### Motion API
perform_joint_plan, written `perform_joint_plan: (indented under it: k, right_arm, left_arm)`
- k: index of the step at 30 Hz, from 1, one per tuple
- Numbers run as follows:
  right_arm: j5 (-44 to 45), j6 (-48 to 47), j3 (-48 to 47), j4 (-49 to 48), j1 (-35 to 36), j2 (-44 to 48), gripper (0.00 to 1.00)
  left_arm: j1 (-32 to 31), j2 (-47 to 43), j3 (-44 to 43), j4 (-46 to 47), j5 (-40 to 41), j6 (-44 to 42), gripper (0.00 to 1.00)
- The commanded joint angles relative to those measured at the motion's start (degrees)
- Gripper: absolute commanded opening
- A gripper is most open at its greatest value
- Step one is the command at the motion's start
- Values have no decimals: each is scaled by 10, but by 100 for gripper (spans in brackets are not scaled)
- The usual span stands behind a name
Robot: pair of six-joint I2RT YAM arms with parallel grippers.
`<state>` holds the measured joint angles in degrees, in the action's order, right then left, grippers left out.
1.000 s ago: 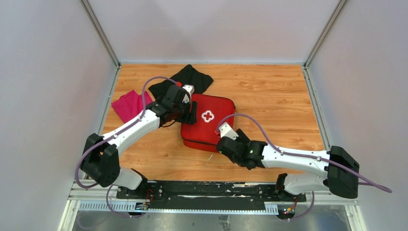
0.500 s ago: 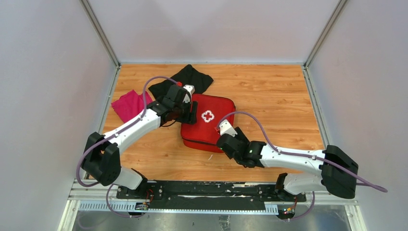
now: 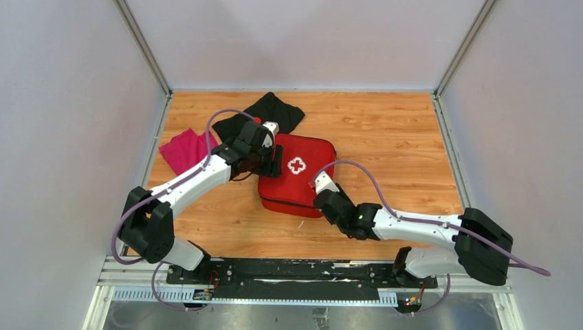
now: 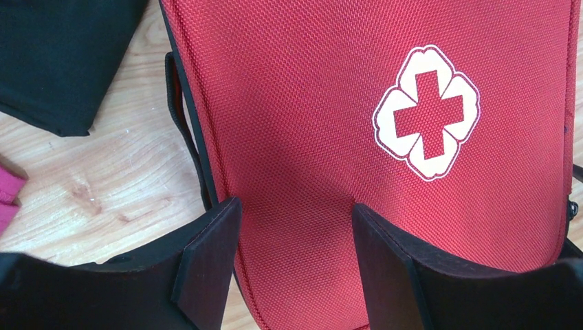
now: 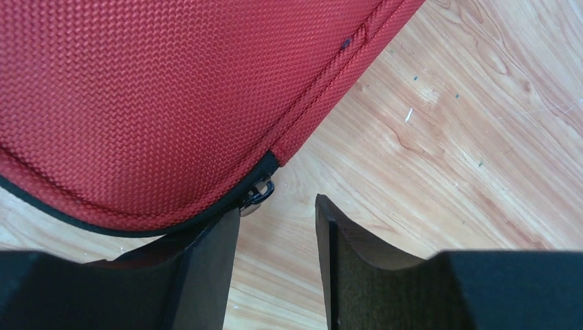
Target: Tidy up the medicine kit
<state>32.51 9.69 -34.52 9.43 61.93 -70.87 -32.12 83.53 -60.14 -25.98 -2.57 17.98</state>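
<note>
Wooden worktop (image 3: pixel 385 137) bears the medicine kit (image 3: pixel 302 180), probably soft and light. Left end effector (image 4: pixel 295 210) and right end effector (image 5: pixel 275 213) both released. Best hold: zipper pull (image 5: pixel 258 194).

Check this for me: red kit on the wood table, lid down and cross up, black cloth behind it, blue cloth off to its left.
One point is wrong: the left cloth is magenta, not blue, as the top view shows. The rest holds: the kit lies lid down, cross up, on the table, with the black cloth behind it.
</note>
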Motion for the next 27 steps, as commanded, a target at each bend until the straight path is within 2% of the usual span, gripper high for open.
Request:
perform_joint_plan:
  k: [1, 6, 17, 27]
  right_arm:
    - [-11, -22, 11, -54, -9, 21, 47]
    - [-9, -33, 29, -79, -9, 53, 36]
    - [-33, -41, 73, -124, -32, 100, 0]
    - [-78, -31, 97, -120, -57, 141, 0]
  left_arm:
    - [-3, 15, -13, -8, -12, -3, 65]
    - [-3, 14, -11, -8, -13, -4, 65]
    - [-3, 7, -4, -8, -12, 2, 65]
    - [-3, 4, 0, -9, -10, 2, 65]
